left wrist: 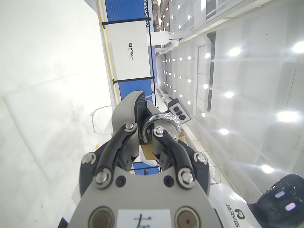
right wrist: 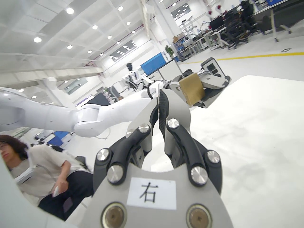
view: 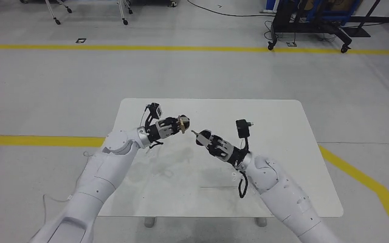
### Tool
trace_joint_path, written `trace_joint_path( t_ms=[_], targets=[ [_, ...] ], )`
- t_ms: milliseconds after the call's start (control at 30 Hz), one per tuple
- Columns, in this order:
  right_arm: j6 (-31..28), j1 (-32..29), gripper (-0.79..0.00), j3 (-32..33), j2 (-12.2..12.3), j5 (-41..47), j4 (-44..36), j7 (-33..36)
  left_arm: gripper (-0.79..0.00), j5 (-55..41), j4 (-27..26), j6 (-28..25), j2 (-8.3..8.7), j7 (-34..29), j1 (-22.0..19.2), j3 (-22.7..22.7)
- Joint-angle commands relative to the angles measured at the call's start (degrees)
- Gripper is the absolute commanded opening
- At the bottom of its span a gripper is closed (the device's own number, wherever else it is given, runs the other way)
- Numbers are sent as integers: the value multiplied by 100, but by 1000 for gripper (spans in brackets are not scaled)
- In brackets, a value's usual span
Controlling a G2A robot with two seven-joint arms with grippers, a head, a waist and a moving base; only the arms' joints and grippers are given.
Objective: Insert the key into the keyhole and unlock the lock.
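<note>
Left gripper [view: 177, 126] pinches the padlock [right wrist: 192, 88] above the table [view: 273, 121]; just beside the padlock, right gripper [view: 201, 136] fingers clamp the key [right wrist: 157, 89].

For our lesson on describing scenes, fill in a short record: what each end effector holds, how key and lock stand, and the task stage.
Left end effector: shut on the lock, above the table
Right end effector: shut on the key
Key and lock: apart, a gap between them
Task stage: key not yet inserted
</note>
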Motion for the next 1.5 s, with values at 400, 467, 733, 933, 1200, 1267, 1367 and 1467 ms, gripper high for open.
trace_joint_path(
  t_ms=[400, 467, 733, 933, 1200, 1267, 1367, 1467],
  targets=[
    [832, -444, -785, 40, -24, -980, -385, -774, -785, 34, -75, 65, -37, 102, -11, 64],
    [865, -447, -785, 55, -24, -986, -391, -789, -785, 34, -75, 65, -37, 102, -11, 64],
    [1971, -854, -785, 148, -33, -2195, -908, -1490, -785, 72, -298, 62, -61, 510, 96, 14],
    [2368, -1244, -785, 276, -4, -2727, -1205, -1712, -785, 962, -288, 204, -148, 1398, -65, 278],
    [2979, -1033, -785, -17, -107, -2576, -1197, -1139, -785, 1406, -289, -62, -230, 1598, -138, 413],
    [3134, -964, -785, -89, -141, -2516, -1159, -1092, -785, 1447, -287, -110, -238, 1582, -136, 405],
    [3094, -861, -785, -150, -175, -2372, -1080, -1045, -785, 1369, -267, -125, -253, 1545, -117, 368],
    [2658, -841, -785, -116, -174, -2019, -996, -950, -785, 1162, -189, -25, -270, 1480, -114, 304]
  ],
)
